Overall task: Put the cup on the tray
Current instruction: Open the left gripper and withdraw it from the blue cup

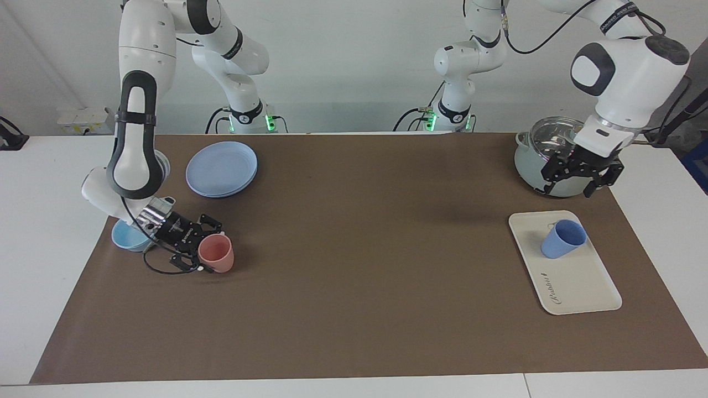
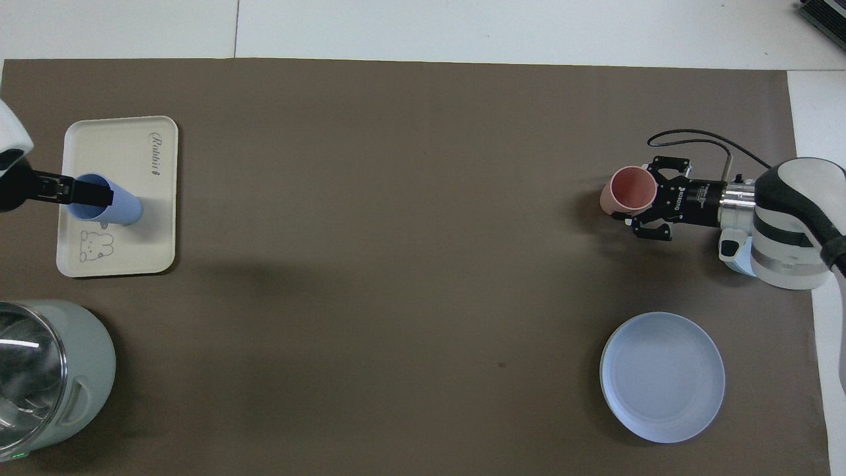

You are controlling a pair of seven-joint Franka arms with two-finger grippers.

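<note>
The blue ribbed cup point(image 1: 563, 239) stands on the cream tray point(image 1: 581, 282) at the left arm's end of the table, near the bear drawing. My left gripper point(image 1: 572, 179) is open and empty, raised above the tray. From above, the left gripper point(image 2: 99, 193) covers part of the cup point(image 2: 119, 210) on the tray point(image 2: 119, 248). My right gripper point(image 1: 191, 243) is low on the mat at the right arm's end, right against a pink tumbler point(image 1: 217, 253).
A grey-green pot with a glass lid point(image 1: 531, 166) stands beside the tray, nearer to the robots. A round blue plate point(image 1: 221, 168) and a light-blue bowl point(image 1: 126, 237) lie at the right arm's end. The right arm's cable loops beside its gripper.
</note>
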